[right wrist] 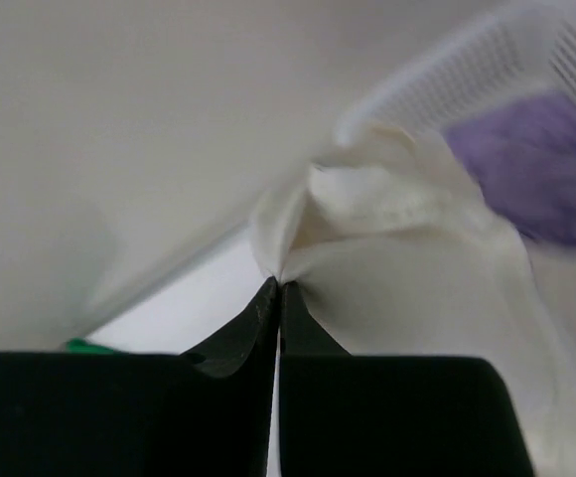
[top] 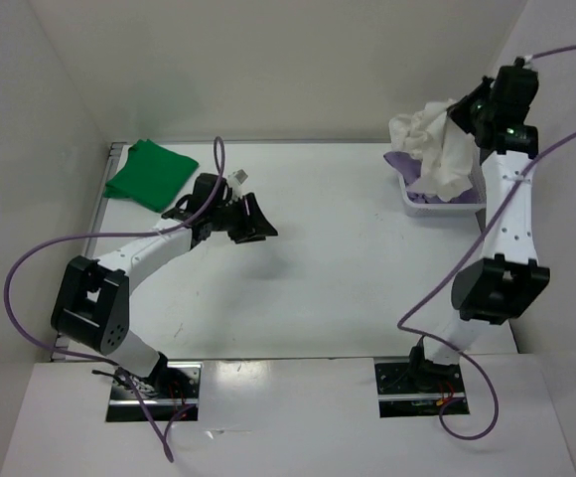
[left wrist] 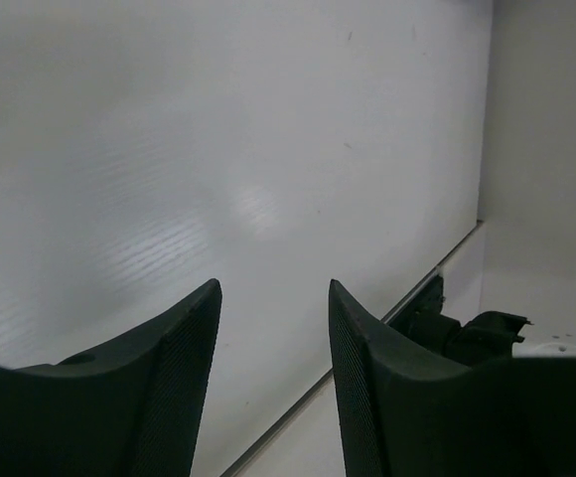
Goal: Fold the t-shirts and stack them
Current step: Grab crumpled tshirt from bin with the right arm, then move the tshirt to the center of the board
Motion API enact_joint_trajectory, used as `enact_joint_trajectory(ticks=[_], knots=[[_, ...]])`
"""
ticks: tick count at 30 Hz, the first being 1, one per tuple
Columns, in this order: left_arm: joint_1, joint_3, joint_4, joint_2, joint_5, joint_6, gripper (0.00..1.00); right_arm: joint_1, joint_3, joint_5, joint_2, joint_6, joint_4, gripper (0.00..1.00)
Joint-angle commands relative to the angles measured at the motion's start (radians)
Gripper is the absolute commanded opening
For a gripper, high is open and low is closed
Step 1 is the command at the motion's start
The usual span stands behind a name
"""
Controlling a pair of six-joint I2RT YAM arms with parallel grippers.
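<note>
The green t-shirt (top: 151, 173) lies folded at the table's far left corner. The white t-shirt (top: 437, 142) hangs bunched above the white lattice basket (top: 429, 204) at the far right. My right gripper (top: 463, 112) is shut on a fold of it and holds it up; in the right wrist view the jaws (right wrist: 280, 286) pinch the white cloth (right wrist: 417, 268). The lavender t-shirt (top: 403, 161) lies in the basket under it and also shows in the right wrist view (right wrist: 526, 159). My left gripper (top: 258, 227) is open and empty above the table, right of the green shirt; its fingers (left wrist: 194, 328) stand apart.
White walls enclose the table on the left, back and right. The basket stands against the right wall. The right arm's base (left wrist: 467, 333) shows at the table's near edge in the left wrist view. Purple cables loop beside both arms.
</note>
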Motion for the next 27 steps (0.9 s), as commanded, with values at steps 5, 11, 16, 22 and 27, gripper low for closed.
enact_joint_trajectory(ticks=[5, 11, 16, 22, 27], knots=[[0.117, 0.099, 0.029, 0.018, 0.085, -0.073, 0.58, 0.153, 0.287, -0.27, -0.21, 0.043, 0.08, 0.0], [0.238, 0.089, 0.038, -0.015, 0.076, -0.11, 0.6, 0.198, 0.235, -0.671, -0.245, 0.268, 0.314, 0.0], [0.39, 0.02, 0.052, -0.098, 0.028, -0.13, 0.6, 0.414, -0.042, -0.767, -0.227, 0.309, 0.448, 0.0], [0.413, 0.019, 0.021, -0.15, -0.01, -0.093, 0.6, 0.475, -0.392, -0.484, -0.132, 0.12, 0.227, 0.49], [0.337, 0.01, -0.077, -0.16, -0.109, 0.016, 0.6, 0.44, -0.577, -0.318, -0.207, 0.068, 0.191, 0.53]])
